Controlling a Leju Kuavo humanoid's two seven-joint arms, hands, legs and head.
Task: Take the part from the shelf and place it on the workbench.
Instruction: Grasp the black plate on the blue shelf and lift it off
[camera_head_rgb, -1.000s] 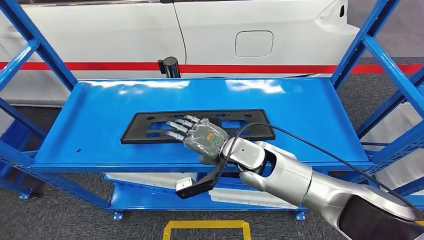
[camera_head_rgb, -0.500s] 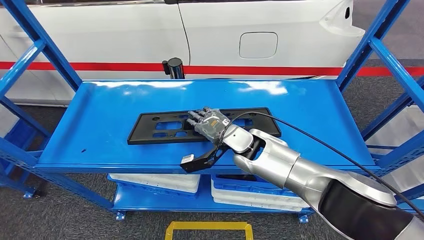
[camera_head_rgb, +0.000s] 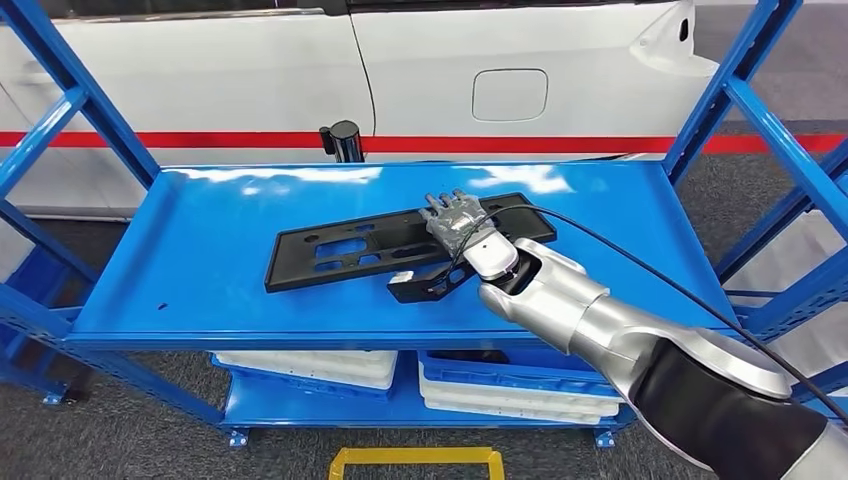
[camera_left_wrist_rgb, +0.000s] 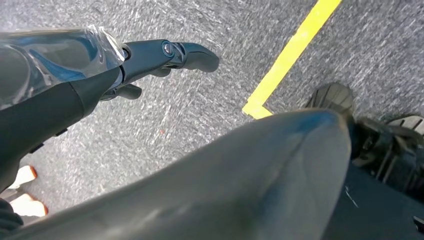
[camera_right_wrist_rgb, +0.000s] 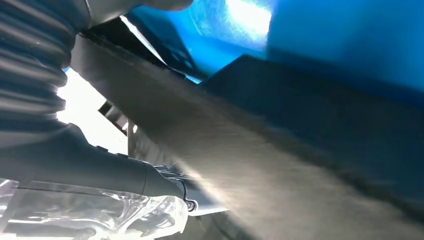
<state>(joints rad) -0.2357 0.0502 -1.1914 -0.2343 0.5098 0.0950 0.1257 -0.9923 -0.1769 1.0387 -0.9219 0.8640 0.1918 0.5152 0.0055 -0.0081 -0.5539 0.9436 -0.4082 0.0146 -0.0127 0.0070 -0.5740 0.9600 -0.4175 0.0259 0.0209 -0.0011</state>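
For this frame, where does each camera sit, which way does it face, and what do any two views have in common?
Head view: high on the body, facing forward and down at the blue shelf; the right hand is on top of the black part.
Left wrist view: behind the left hand, facing down at grey floor and a yellow line; dark body parts show.
Right wrist view: close behind the right hand, against the part.
Shared: head and right wrist views both show the part and blue shelf.
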